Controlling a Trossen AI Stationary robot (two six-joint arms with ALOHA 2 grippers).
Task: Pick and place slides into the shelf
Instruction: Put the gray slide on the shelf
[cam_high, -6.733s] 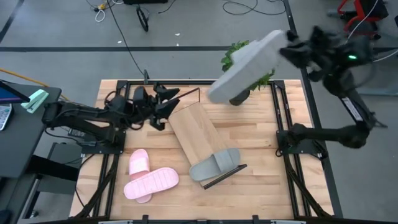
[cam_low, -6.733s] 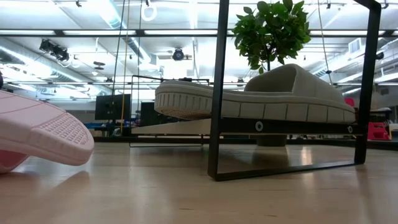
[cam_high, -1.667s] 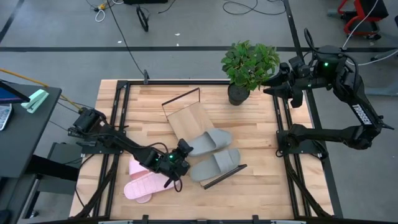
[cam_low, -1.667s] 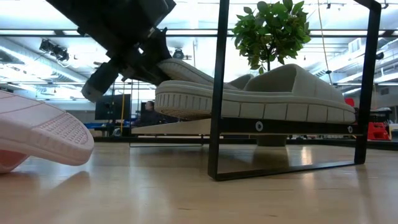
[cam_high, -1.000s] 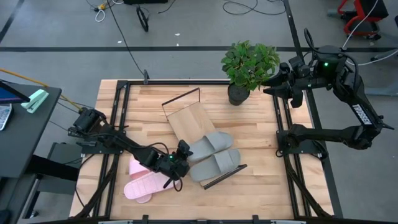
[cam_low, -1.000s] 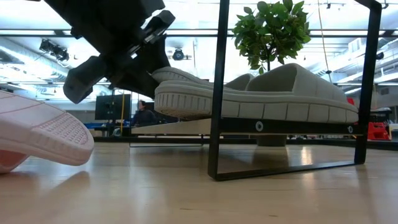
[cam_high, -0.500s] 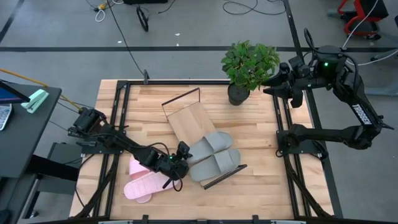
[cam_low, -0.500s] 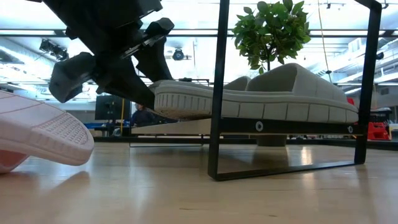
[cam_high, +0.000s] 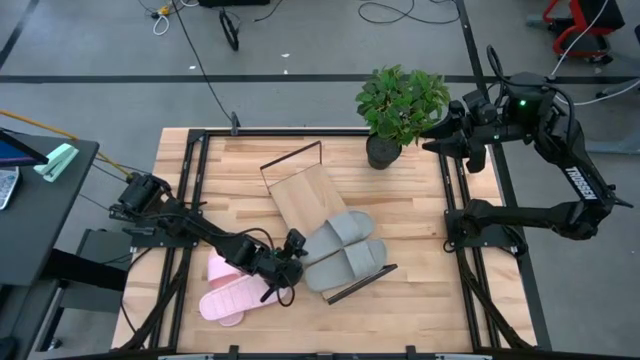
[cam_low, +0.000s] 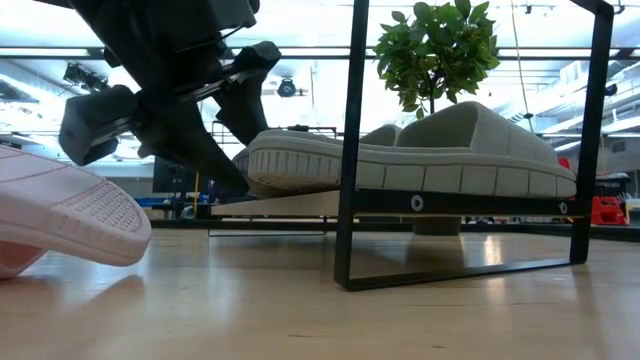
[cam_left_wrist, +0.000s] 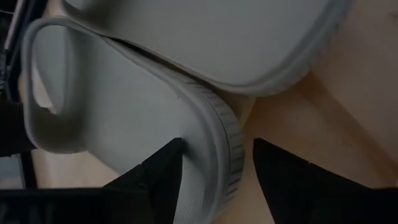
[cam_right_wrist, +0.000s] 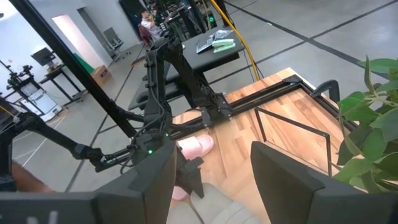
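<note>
Left gripper (cam_high: 291, 262) lowered, fingers apart astride grey slide (cam_high: 343, 265) edge, right gripper (cam_high: 437, 138) parted, lowered

Your landmark is the shelf (cam_high: 308, 205), lying diagonally mid-table. Two grey slides (cam_high: 341, 249) lie side by side on its near end, touching each other. Left gripper (cam_high: 287, 268) sits at their left ends, one finger (cam_left_wrist: 163, 163) against the farther slide's rim. Two pink slides (cam_high: 232, 283) lie left of the shelf's near end. Plant (cam_high: 400, 105) stands right of its far end. Right gripper (cam_high: 447, 135) hangs right of the plant.
</note>
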